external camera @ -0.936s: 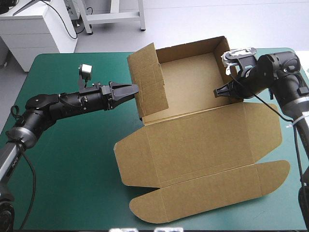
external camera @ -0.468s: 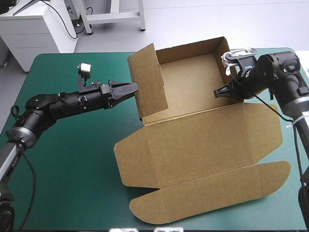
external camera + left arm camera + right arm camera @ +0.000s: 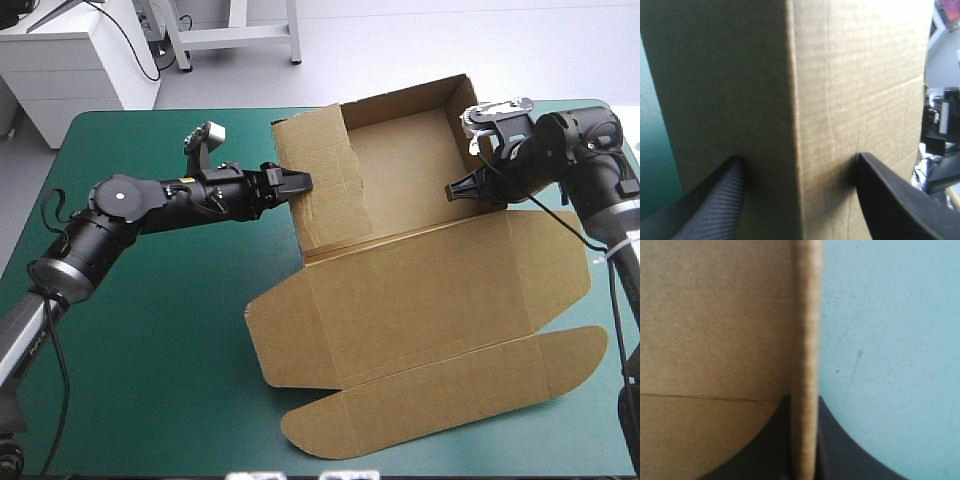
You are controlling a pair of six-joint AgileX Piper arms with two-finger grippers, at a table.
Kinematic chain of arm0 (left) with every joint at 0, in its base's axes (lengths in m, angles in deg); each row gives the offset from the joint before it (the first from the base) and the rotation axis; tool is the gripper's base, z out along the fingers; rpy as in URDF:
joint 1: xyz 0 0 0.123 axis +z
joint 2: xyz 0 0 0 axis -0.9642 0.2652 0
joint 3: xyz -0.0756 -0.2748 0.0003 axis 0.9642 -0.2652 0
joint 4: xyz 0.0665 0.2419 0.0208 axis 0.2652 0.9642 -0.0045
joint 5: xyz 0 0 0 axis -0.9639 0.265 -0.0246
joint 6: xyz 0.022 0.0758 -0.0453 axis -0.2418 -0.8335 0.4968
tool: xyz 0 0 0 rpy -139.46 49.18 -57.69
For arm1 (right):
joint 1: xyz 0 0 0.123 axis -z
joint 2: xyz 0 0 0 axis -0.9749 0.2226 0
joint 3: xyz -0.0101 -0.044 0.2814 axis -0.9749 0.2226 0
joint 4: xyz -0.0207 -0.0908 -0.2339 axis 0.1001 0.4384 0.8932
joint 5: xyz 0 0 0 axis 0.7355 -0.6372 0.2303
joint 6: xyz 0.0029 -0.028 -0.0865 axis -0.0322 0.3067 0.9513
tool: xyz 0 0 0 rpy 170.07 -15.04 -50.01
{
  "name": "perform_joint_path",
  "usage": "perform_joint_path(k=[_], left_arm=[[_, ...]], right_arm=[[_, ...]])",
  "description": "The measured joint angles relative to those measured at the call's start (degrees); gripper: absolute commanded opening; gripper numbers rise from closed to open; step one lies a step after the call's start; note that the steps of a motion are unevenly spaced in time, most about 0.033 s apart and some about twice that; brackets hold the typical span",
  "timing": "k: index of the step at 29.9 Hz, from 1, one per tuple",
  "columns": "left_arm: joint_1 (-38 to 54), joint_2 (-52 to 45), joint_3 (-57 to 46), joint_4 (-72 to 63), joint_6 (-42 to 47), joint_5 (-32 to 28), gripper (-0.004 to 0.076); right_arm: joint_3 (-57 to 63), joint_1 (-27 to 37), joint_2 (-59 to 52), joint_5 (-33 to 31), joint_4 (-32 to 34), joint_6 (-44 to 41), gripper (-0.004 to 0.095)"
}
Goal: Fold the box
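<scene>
Across the centre and right of the high view, the brown box (image 3: 430,290) lies on the table (image 3: 150,330) with its teal-green cover, partly formed. Upper centre-right: an open tray with the rear wall (image 3: 400,100) and right wall (image 3: 468,125) upright. Centre to lower right: the lid (image 3: 440,280) spread flat, its rounded tuck flap (image 3: 440,405) nearest the lower edge of the frame. Upper centre: the left wall (image 3: 325,180) raised and leaning over the tray floor. From the left of the frame, the left gripper (image 3: 295,181) reaches the outer face of the left wall and touches it; in the left wrist view its black fingers (image 3: 715,200) stand wide apart, a folded vertical edge of board just ahead of the gap between them. From the right of the frame, the right gripper (image 3: 452,192) meets the right wall near the lid's hinge line; in the right wrist view its fingers are all but closed, pinching the board's edge, brown board on one side and pale blue surface (image 3: 890,340) on the other
</scene>
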Motion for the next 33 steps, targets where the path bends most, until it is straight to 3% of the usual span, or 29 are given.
perform_joint_path(k=[5,10,16,23,24,26,28,33], left_arm=[[-5.8,-0.1,2.0,24.2,22.8,-1.6,0.0455],[-9.6,-0.1,2.0,41.9,37.9,-1.3,0.0455],[-10.2,-0.1,2.0,46.5,42.3,-1.1,0.0455],[-10.2,-0.1,2.0,47.4,44.1,-0.5,0.0439],[-10.2,-0.1,2.0,47.5,44.3,-0.5,0.0407],[-10.2,-0.1,2.0,47.6,44.9,-0.5,0.0251],[-10.2,-0.1,2.0,48.2,45.2,-0.5,-0.0003],[-10.2,0.1,2.0,50.5,48.2,-0.8,-0.0010]], right_arm=[[0.0,-1.8,-0.1,1.0,0.7,-0.2,0.0001],[0.0,-6.6,-0.8,3.3,4.1,-2.5,0.0001],[0.0,-13.5,-1.3,4.3,13.9,-8.9,0.0000],[0.0,-15.6,-1.3,4.3,17.3,-11.4,0.0000],[0.0,-15.6,-1.3,4.2,17.4,-11.6,0.0000],[0.0,-15.6,-1.3,4.1,17.6,-11.6,0.0001],[0.0,-15.6,-1.3,3.8,18.0,-11.9,0.0001],[0.0,-15.6,-1.6,3.7,19.1,-12.7,0.0001]])
